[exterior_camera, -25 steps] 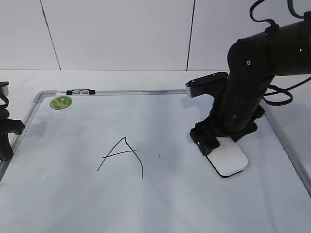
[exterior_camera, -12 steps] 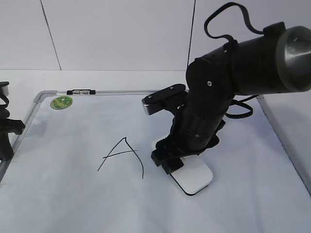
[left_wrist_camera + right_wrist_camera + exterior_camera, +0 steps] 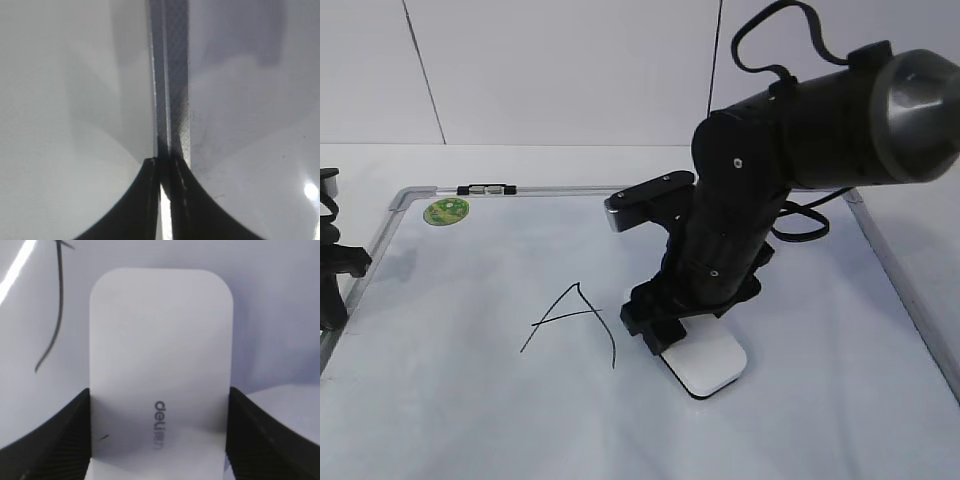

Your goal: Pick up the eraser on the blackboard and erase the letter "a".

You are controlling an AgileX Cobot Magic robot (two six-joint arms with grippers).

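Holding the eraser [image 3: 708, 364] flat on the blackboard [image 3: 470, 410] with my right gripper [image 3: 665, 330], fingers clamped on its 2 long sides. In the right wrist view the eraser [image 3: 161, 375] fills most of the picture, white top up with the small grey marking near my end, and my black fingers [image 3: 55, 435] press against both edges at the bottom corners. Most of the block sticks out forward past the gripper [image 3: 159, 440].

From the exterior view the eraser sits on the board just right of the angular "A" [image 3: 570, 318], close to the lower end of its right stroke but not touching it. The wrist view shows a thin black stroke [image 3: 54, 320] running down the board to the left of the eraser, apart from it. I can't make out the cursive "a" anywhere in these views, so no idea where it sits relative to the eraser.

My left gripper [image 3: 164, 200] is parked at the left edge of the board, right over the grey frame [image 3: 172, 75], fingers together with just a sliver showing between them, holding nothing.

Also on the board: a small round green magnet [image 3: 446, 211] up in the far left corner, well away from the eraser. The board lies on the white table [image 3: 570, 160].
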